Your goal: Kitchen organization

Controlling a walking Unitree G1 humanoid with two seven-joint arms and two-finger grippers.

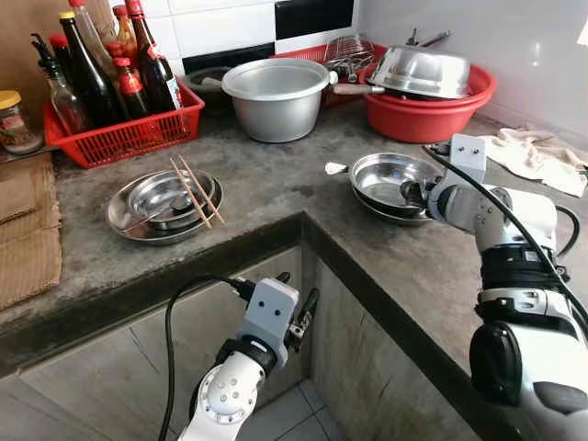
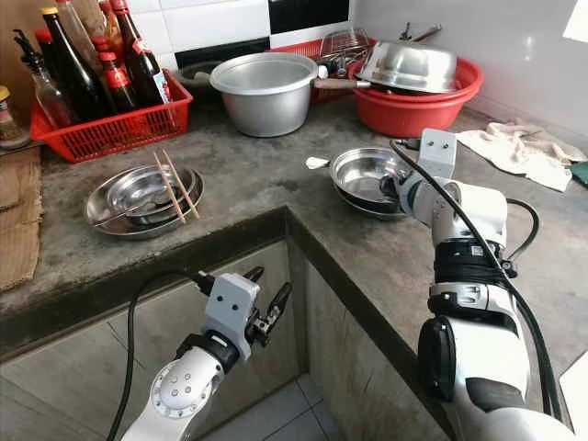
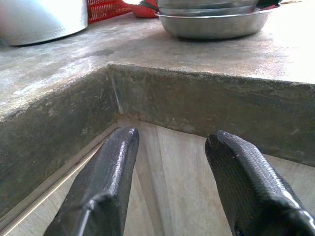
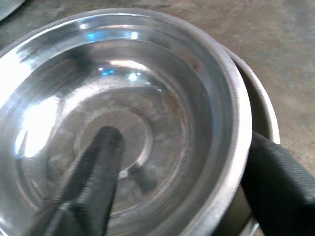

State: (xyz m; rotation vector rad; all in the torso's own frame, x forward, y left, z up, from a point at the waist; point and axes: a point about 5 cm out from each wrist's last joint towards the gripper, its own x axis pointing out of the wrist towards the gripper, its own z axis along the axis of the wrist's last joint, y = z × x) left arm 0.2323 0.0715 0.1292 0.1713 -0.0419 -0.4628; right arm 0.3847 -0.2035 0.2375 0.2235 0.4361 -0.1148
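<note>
Two nested steel bowls [image 1: 381, 176] sit on the concrete counter [image 1: 276, 197] near its inner corner. My right gripper [image 1: 415, 193] is open and straddles the upper bowl's [image 4: 147, 93] rim: one finger rests inside the bowl, the other [image 4: 278, 182] stays outside, beside the lower bowl's rim [image 4: 263, 108]. On the left, a steel plate with a bowl [image 1: 158, 207] carries a pair of chopsticks [image 1: 195, 191]. My left gripper [image 1: 296, 289] hangs open below the counter edge, in front of the cabinet face, holding nothing.
A large aluminium pot [image 1: 276, 96] stands at the back. A red basin [image 1: 427, 118] holds an upturned steel bowl [image 1: 423, 72]. A red basket [image 1: 124, 136] holds several bottles. A cloth [image 1: 537, 152] lies at right, a white spoon [image 1: 335, 168] beside the bowls.
</note>
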